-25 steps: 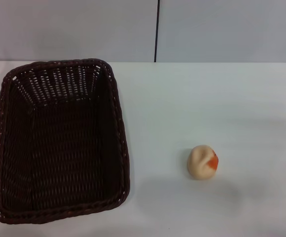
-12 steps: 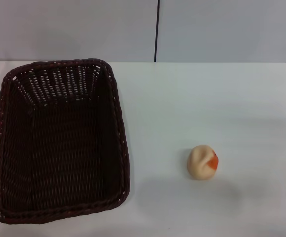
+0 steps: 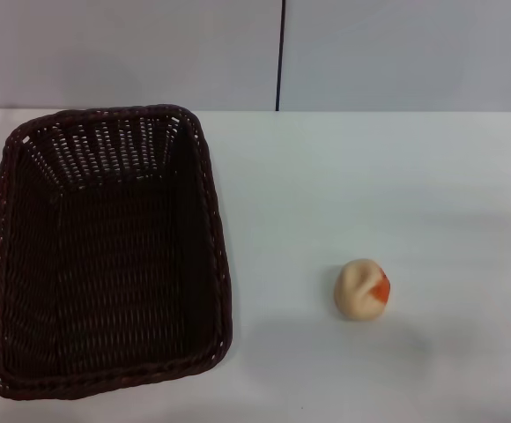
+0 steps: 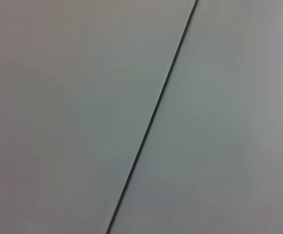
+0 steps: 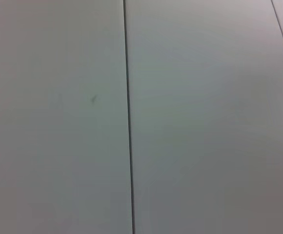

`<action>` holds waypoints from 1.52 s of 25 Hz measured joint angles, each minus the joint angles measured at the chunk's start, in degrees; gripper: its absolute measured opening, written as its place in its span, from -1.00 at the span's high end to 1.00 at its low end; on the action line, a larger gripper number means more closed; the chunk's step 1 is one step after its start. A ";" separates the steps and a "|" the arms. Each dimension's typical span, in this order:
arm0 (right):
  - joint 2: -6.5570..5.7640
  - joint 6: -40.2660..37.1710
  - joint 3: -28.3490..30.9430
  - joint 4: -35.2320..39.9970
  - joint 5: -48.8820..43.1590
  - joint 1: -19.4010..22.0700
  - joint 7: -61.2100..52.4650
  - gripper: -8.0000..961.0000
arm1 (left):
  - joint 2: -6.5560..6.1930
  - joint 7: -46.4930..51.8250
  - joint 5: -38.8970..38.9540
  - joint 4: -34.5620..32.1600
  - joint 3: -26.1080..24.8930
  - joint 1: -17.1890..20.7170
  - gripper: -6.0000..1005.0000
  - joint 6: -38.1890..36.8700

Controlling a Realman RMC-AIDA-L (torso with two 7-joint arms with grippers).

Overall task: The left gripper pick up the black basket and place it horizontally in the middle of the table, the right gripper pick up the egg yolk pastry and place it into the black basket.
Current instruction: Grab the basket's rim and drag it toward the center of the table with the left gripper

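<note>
A: What does the head view show?
B: A dark woven basket with a braided rim sits on the left of the white table. A small round cream pastry with an orange patch lies well apart, to its right.
A: And the wrist views?
B: Just smooth grey wall with a thin dark seam. I can't see either gripper.

The black basket sits lengthwise, upright and empty, on the left; the egg yolk pastry rests well apart to its right

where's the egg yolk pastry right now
In the head view, the egg yolk pastry sits alone on the white table, toward the robot's right and near the front, apart from the black basket on the left.
</note>
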State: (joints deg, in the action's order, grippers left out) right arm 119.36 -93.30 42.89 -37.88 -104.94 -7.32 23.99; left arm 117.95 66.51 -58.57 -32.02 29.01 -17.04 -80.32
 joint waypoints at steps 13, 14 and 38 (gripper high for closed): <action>-0.01 -0.22 -0.08 0.28 0.00 -0.59 0.00 -0.31 | -1.95 38.38 -22.02 -21.74 2.92 2.72 -0.59 -0.45; -0.01 -0.21 -0.04 0.30 0.00 -0.66 0.00 -0.31 | -2.00 40.95 -24.57 -24.00 3.08 2.73 -0.59 -0.84; -0.09 1.79 0.15 2.03 0.09 -3.35 0.00 -0.30 | -3.44 71.03 -76.69 -46.87 5.08 -4.09 -0.55 -11.25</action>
State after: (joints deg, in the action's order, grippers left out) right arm 119.27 -91.51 43.04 -35.84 -104.85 -10.67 23.99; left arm 114.51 137.54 -135.26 -78.89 34.09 -21.13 -91.57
